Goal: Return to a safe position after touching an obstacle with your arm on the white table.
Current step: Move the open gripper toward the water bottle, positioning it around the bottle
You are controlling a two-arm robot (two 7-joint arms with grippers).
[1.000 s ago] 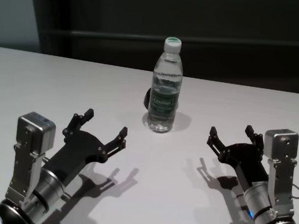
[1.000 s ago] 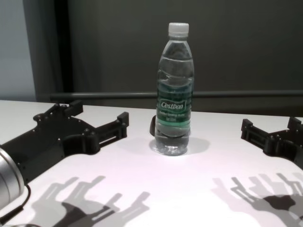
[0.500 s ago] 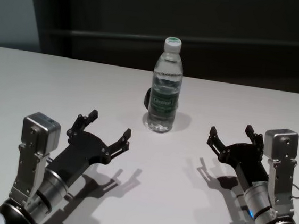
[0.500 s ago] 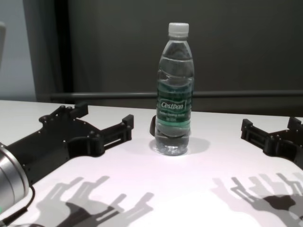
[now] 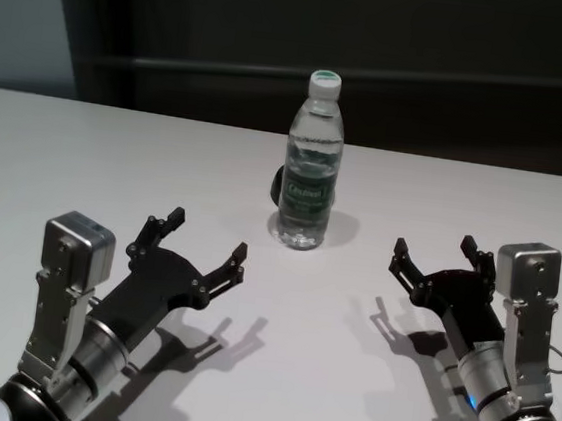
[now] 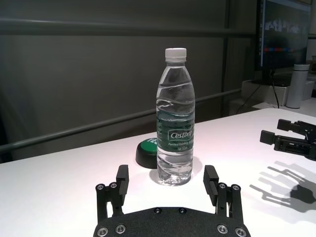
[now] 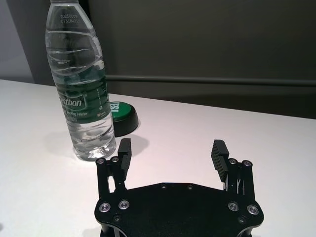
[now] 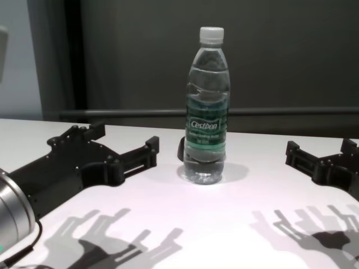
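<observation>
The obstacle, a clear water bottle (image 5: 312,164) with a white cap and green label, stands upright at the middle of the white table (image 5: 86,150). It also shows in the chest view (image 8: 207,106), the left wrist view (image 6: 175,133) and the right wrist view (image 7: 81,84). My left gripper (image 5: 205,243) is open and empty, low over the table, near and left of the bottle, apart from it. Its fingers (image 6: 211,178) point toward the bottle. My right gripper (image 5: 437,255) is open and empty, near and right of the bottle.
A small black puck with a green top (image 7: 120,114) lies on the table just behind the bottle; it also shows in the left wrist view (image 6: 147,153). A dark wall with a horizontal rail (image 8: 123,113) runs behind the table's far edge.
My left gripper has moved a little forward and right, toward the bottle, over the last second. The bottle and right arm have not moved.
</observation>
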